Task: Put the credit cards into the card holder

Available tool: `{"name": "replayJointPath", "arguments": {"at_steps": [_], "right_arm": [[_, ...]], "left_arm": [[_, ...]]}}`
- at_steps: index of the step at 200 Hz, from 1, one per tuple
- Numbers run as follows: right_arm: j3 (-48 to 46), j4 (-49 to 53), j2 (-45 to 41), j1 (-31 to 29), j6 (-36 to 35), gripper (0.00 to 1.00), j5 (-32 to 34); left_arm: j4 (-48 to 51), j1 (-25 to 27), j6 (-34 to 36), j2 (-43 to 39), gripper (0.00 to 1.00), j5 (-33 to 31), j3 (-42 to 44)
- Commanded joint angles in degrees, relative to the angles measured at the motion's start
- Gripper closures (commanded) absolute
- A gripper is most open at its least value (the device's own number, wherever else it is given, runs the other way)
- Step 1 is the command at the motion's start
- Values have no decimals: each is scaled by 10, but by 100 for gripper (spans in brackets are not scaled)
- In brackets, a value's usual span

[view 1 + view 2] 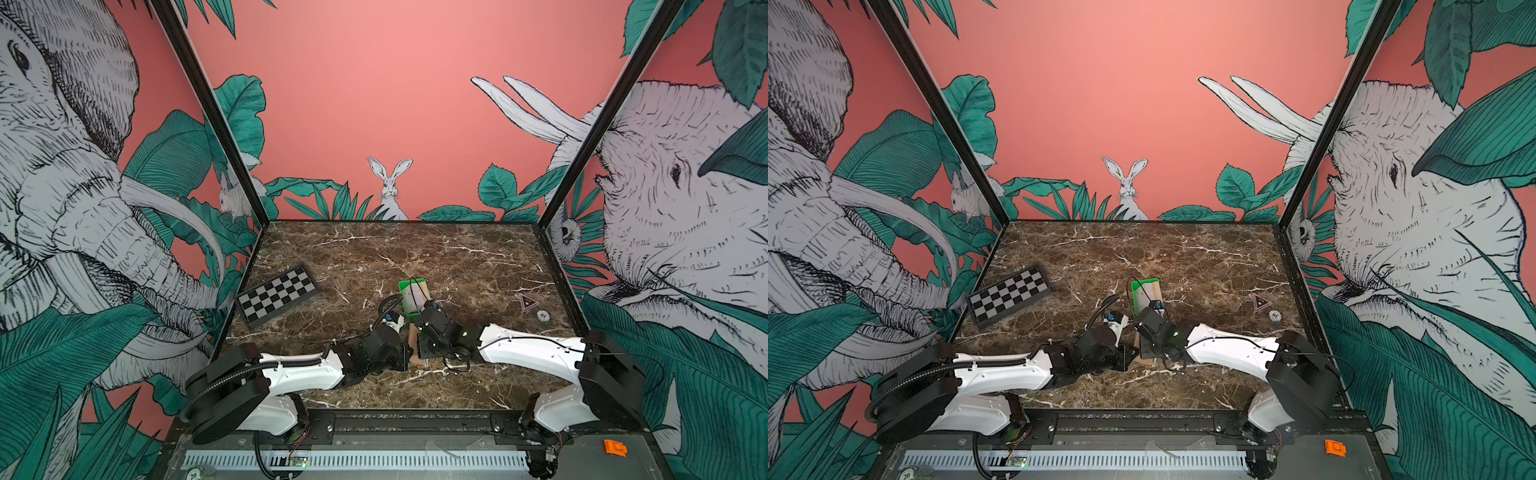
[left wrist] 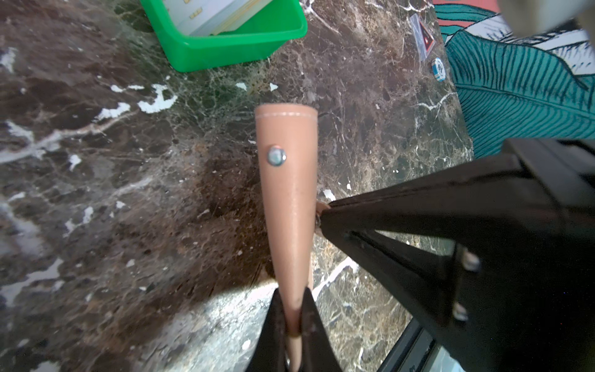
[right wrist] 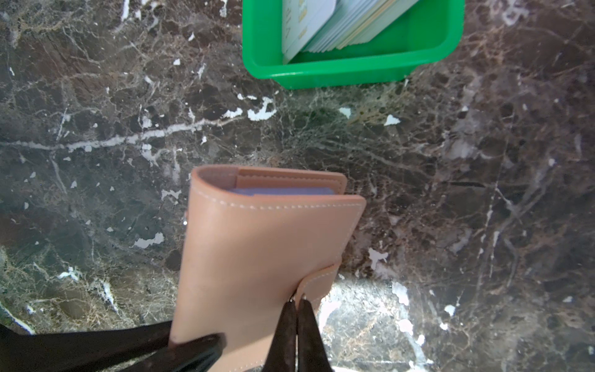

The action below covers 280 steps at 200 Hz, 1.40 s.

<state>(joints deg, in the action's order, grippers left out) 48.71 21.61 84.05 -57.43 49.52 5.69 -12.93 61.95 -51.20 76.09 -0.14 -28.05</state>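
The tan card holder is folded shut, and bluish sleeves show at its far end. In the left wrist view the card holder stands edge-on above the marble, with its snap button facing out. My left gripper is shut on its near end. My right gripper is shut on the tip of the snap strap at the holder's side. The credit cards are a whitish stack leaning inside the green tray, beyond the holder. In both top views the two grippers meet over the holder, in front of the tray.
A folded chessboard lies at the left of the marble table. A poker chip and a small triangular-marked packet lie near the right wall. Printed walls enclose the table on three sides.
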Motion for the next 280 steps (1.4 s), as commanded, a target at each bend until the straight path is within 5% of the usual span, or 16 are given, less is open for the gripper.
{"name": "replayJointPath", "arguments": {"at_steps": [1, 280], "right_arm": [[8, 41, -6, -1, 1, 100, 41], [7, 52, -10, -5, 4, 100, 55]], "left_arm": [[25, 1, -11, -16, 100, -26, -3], [49, 0, -47, -12, 100, -46, 7]]}}
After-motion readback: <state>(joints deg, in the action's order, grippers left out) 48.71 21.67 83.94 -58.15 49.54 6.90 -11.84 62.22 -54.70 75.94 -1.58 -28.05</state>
